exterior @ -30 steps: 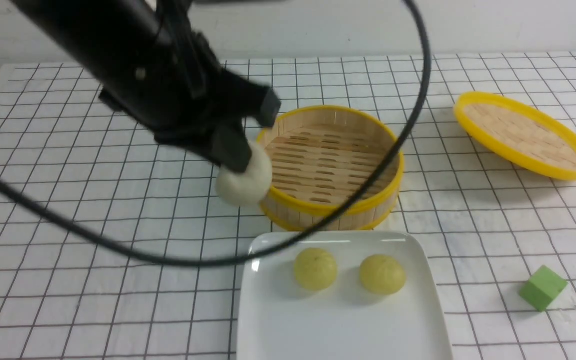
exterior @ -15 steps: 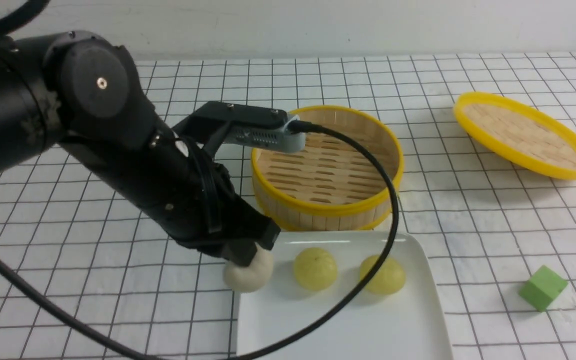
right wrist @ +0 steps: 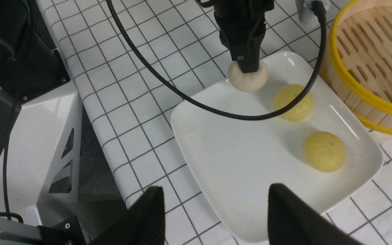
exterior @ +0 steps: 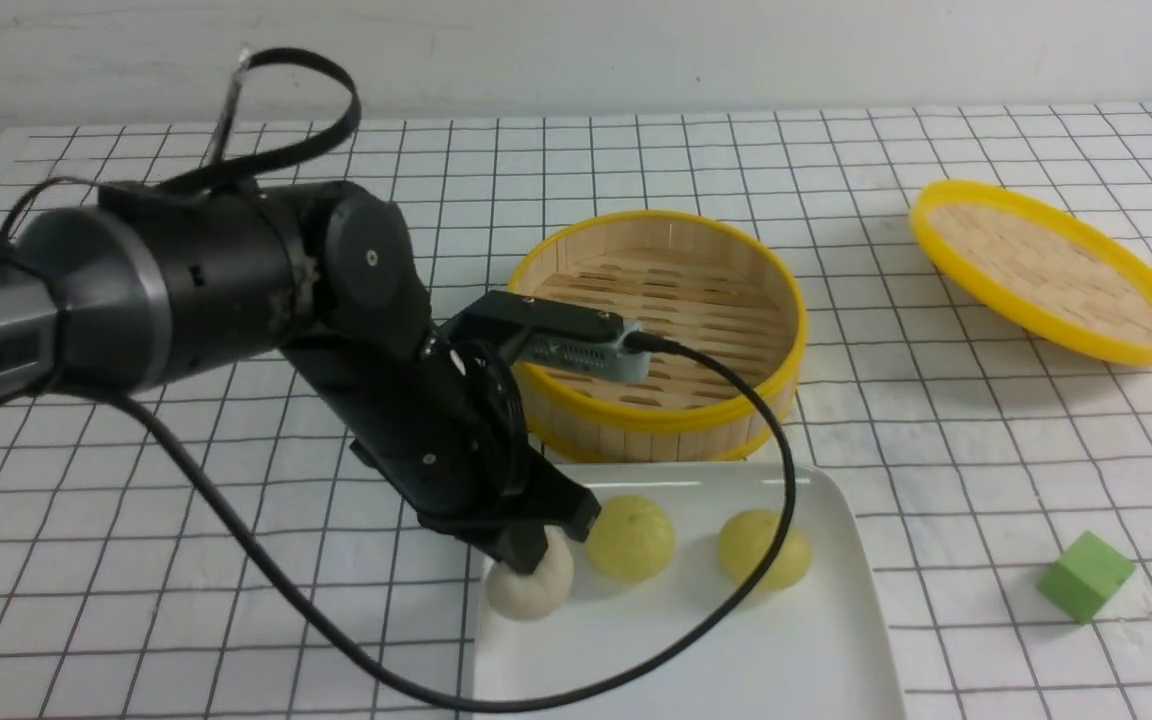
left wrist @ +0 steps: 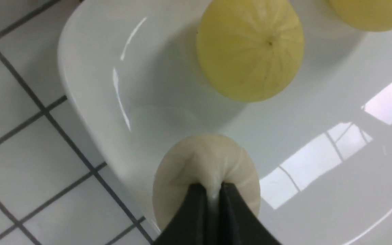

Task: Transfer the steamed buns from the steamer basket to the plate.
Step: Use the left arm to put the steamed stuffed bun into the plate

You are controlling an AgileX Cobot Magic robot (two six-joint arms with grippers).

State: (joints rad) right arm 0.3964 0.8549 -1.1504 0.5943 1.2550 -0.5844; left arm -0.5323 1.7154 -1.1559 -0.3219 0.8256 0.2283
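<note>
The greyish-beige bun is the last of the three steamed buns. It hangs at the plate's 9 o'clock edge, taking 12 o'clock as straight away from you in the front view. The left gripper is clamped on its pleated topknot, pinching only that little crest of dough.

The left wrist view shows the bun just inside the raised rim, over the plate's flat floor. I cannot tell whether its base touches the plate yet. Don't release until it does.

Keep it over the flat floor. Stay clear of the nearer yellow bun, which lies just beside it at about 2 o'clock. Lower until the base settles, open slowly, then lift straight up so the soft pleat slips free without dragging.

Mind the black cable looping in the air above the plate. The steamer basket, at 12 o'clock of the plate, is empty. The right gripper waits spread wide, holding nothing, at the plate's 3 o'clock side.
</note>
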